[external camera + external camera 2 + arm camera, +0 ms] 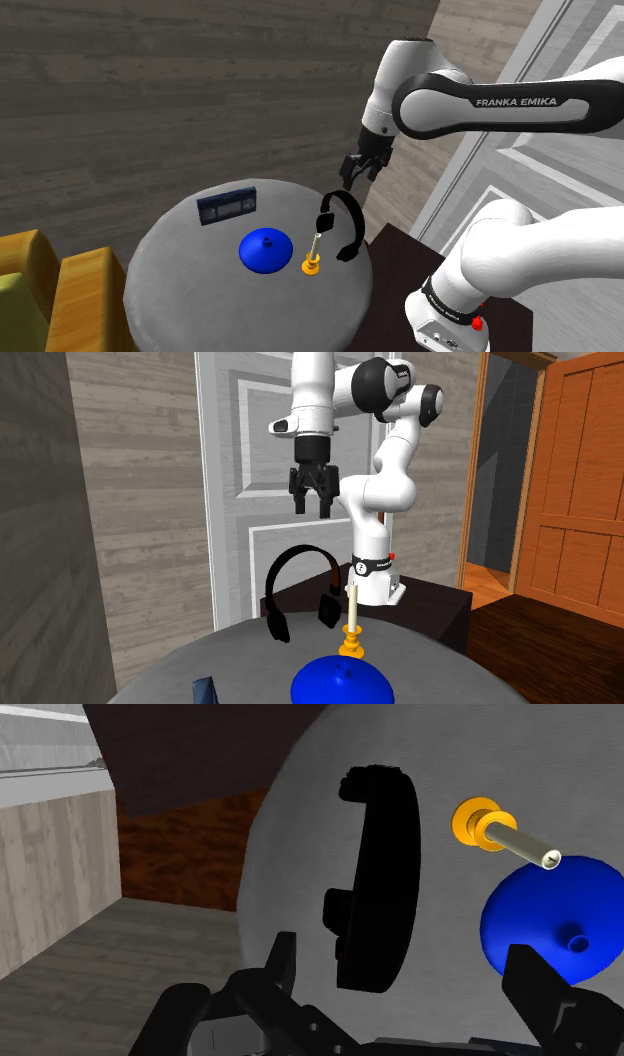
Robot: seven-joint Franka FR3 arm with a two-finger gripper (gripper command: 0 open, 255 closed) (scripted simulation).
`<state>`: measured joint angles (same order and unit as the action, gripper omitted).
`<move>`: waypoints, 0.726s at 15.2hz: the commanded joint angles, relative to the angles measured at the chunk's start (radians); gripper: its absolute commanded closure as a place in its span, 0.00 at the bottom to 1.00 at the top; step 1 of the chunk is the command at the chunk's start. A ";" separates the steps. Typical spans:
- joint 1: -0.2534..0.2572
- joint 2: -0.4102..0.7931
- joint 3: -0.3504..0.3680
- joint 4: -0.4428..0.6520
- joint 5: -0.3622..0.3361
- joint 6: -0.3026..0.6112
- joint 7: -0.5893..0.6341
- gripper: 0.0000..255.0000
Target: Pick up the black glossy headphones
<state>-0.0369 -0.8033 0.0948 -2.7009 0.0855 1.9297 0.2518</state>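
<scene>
The gripper [358, 170] hangs open, fingers apart, above the headphones [326, 220] and holds nothing. The black headphones stand upright near the edge of the round grey table [190, 285], just beside an orange candlestick [312, 264] and near a blue dome [265, 250].

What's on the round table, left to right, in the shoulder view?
dark blue flat box → blue dome → orange candlestick → black headphones
</scene>
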 commanded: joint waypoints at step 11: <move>-0.010 0.047 0.059 -0.165 0.013 0.247 0.077 0.00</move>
<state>-0.0476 -0.7548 0.1528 -2.8596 0.0973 2.1711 0.3288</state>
